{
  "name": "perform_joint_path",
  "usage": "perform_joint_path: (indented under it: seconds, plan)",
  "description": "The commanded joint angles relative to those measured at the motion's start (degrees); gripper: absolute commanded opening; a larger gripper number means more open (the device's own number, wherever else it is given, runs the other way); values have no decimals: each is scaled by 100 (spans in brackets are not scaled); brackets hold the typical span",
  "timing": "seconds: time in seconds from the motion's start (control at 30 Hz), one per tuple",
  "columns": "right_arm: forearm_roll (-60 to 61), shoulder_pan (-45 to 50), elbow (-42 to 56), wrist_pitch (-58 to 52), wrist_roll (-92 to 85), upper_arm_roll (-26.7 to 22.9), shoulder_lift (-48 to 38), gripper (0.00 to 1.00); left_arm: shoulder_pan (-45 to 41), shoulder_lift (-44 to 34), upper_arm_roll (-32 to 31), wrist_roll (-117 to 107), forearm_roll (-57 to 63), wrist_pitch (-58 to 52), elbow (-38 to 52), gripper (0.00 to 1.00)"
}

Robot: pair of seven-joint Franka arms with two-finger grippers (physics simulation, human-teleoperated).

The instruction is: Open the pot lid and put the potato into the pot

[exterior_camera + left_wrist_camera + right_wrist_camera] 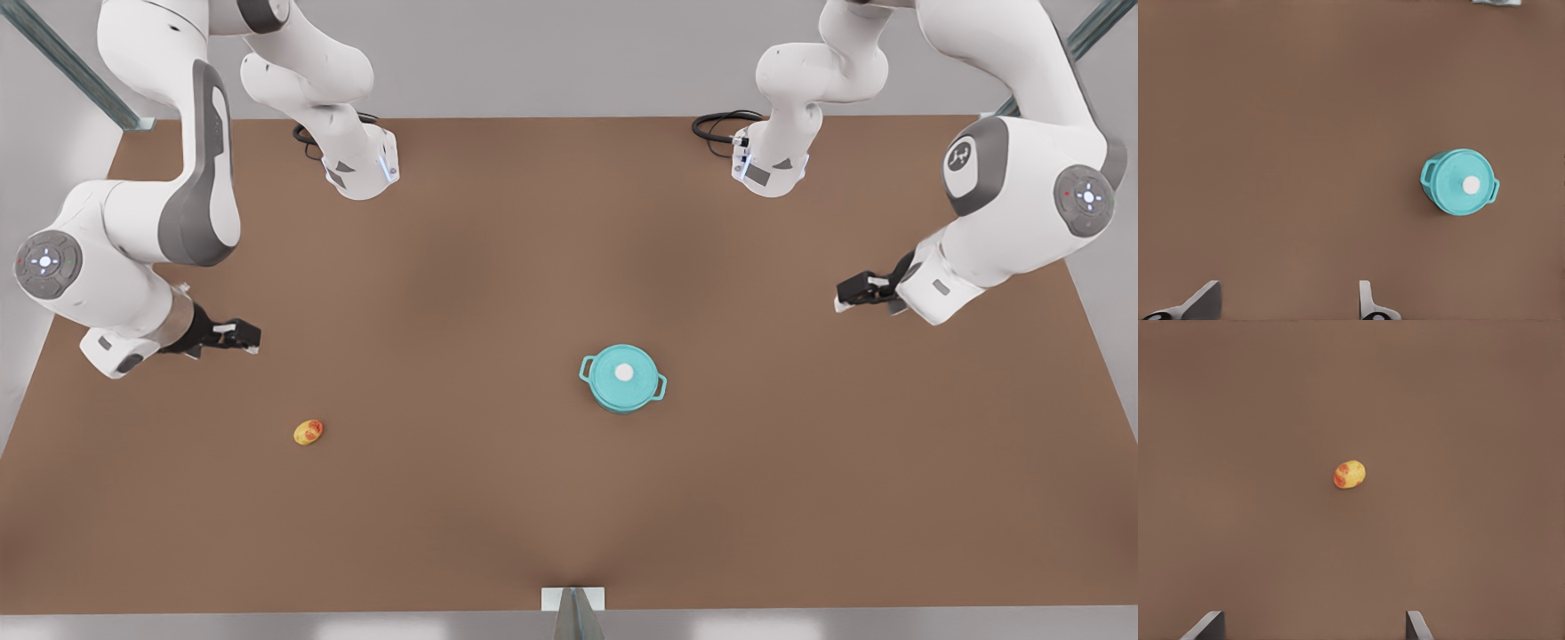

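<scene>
The teal pot (620,404) stands near the table's middle. Its lid (613,363), with a white knob, sits closed on it. In the left wrist view the pot (1429,191) and lid (1457,175) lie well ahead of my left gripper (1286,304), which is open. That left gripper (841,298) hovers at the front view's right, far from the pot. The yellow potato (308,432) with a red-orange patch lies on the table at the front view's left. My right gripper (252,336) hangs above and beside it. It is open, and the potato (1349,474) lies ahead of the right gripper (1313,627).
The brown table (498,267) is bare between the potato and the pot. Both arm bases (360,169) stand at the far edge with black cables. A small bracket (573,600) sits at the near edge.
</scene>
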Motion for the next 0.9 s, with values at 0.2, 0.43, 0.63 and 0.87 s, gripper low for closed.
perform_joint_path:
  seconds: [0.2, 0.43, 0.63, 0.87]
  plan:
    - [383, 238, -7, 648, 1872, 0, 236, 100, -857, 522, -1378, -2021, 490, -493, 431, 100]
    - [163, 423, -982, 2449, 2944, -70, 834, 100, -3134, 3124, -1194, -5433, 1430, 1063, 2479, 100]
    - [497, 387, -956, 3539, 3208, -220, 1458, 100, -2915, 3730, -966, -5055, 1685, 1863, 2452, 100]
    - [726, 396, -930, 4119, 3560, -281, 1933, 100, -2633, 3836, -816, -3613, 2081, 1836, 2101, 100]
